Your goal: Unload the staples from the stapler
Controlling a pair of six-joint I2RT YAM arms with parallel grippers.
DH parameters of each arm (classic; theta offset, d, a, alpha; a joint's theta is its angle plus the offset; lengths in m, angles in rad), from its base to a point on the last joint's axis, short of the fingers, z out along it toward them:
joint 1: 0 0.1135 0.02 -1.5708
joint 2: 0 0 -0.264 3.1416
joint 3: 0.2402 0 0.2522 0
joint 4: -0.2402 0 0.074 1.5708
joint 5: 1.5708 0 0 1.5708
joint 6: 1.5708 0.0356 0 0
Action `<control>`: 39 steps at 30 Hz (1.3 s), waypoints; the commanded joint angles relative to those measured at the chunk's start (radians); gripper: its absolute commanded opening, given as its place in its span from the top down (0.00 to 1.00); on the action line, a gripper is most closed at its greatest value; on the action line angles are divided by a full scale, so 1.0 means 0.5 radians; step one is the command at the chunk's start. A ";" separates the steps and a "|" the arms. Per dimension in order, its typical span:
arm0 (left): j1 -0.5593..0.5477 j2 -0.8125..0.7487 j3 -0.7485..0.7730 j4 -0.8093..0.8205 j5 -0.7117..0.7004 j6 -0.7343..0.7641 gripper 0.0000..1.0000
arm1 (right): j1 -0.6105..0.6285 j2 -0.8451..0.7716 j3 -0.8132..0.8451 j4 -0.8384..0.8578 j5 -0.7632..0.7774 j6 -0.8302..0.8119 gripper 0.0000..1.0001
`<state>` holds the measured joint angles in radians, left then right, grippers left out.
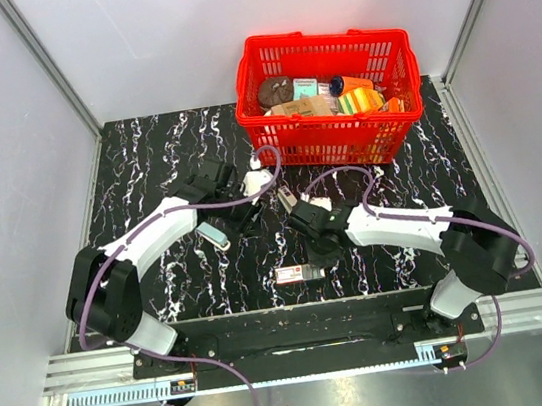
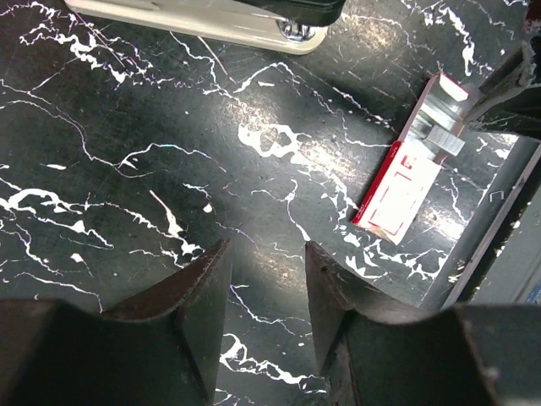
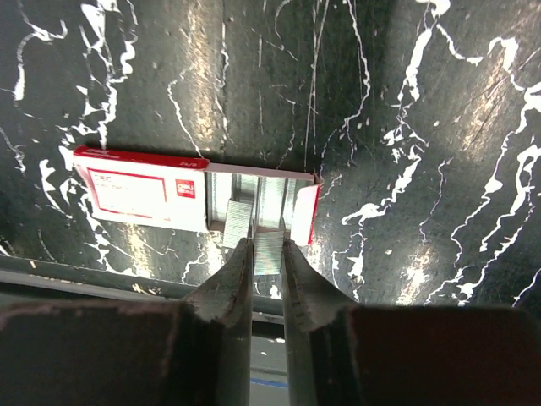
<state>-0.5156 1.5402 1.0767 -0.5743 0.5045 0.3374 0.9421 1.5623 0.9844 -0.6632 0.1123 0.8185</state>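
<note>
My right gripper [image 3: 266, 247] is pinched almost shut on a strip [image 3: 269, 259] of staples. It holds the strip by its flat sides, right over the open end of the box [image 3: 144, 188]. There the tray [image 3: 254, 199] is slid out, with more staples lying in it. My left gripper [image 2: 269, 254] hangs with its fingers apart and nothing between them, above bare table [image 2: 127, 169] off to one side of the box. The stapler [image 2: 194, 24] lies on the table, apart from the box and beyond my left fingertips. I cannot tell whether any staples remain inside it.

I judge the strip to be very light and stiff along its length, but brittle: it is only glued together, so a hard squeeze or a twist would likely snap it into pieces. Its metal is smooth, so a loose hold could let it slip. A gentle pinch across the flat sides near the middle looks safest.

The box looks like thin card and would probably slide if I pressed the strip against the tray, so I would lower the strip straight in before letting go
</note>
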 commanded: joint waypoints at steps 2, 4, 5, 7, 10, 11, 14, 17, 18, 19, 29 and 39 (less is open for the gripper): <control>-0.052 -0.104 -0.052 0.050 -0.107 0.126 0.56 | 0.043 0.045 0.071 -0.088 0.107 0.078 1.00; -0.058 -0.111 -0.061 0.053 -0.107 0.129 0.56 | 0.043 0.054 0.071 -0.082 0.122 0.081 1.00; -0.061 -0.114 -0.064 0.053 -0.107 0.129 0.56 | 0.040 0.063 0.077 -0.082 0.119 0.075 0.99; -0.064 -0.114 -0.067 0.053 -0.107 0.129 0.57 | 0.043 0.090 0.099 -0.091 0.104 0.069 0.98; -0.067 -0.120 -0.067 0.053 -0.110 0.129 0.57 | 0.046 0.118 0.114 -0.103 0.088 0.066 0.96; -0.067 -0.120 -0.070 0.053 -0.107 0.129 0.57 | 0.046 0.121 0.117 -0.106 0.085 0.063 0.95; -0.082 -0.120 -0.064 0.053 -0.107 0.123 0.57 | 0.046 0.146 0.130 -0.106 0.070 0.050 0.93; -0.089 -0.114 -0.055 0.053 -0.110 0.120 0.57 | 0.046 0.176 0.133 -0.109 0.048 0.050 0.91; -0.089 -0.117 -0.055 0.053 -0.107 0.120 0.57 | 0.046 0.183 0.133 -0.106 0.048 0.047 0.90; -0.092 -0.120 -0.052 0.053 -0.110 0.120 0.57 | 0.046 0.183 0.133 -0.109 0.048 0.047 0.90; -0.107 -0.120 -0.037 0.053 -0.116 0.117 0.57 | 0.046 0.216 0.145 -0.106 0.021 0.038 0.82; -0.113 -0.120 -0.009 0.035 -0.128 0.126 0.57 | 0.046 0.210 0.139 -0.125 -0.022 0.029 0.65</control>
<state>-0.5659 1.5234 1.0428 -0.5747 0.4576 0.3855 0.9550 1.6707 1.0225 -0.7052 0.1104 0.8341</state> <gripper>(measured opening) 0.433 0.307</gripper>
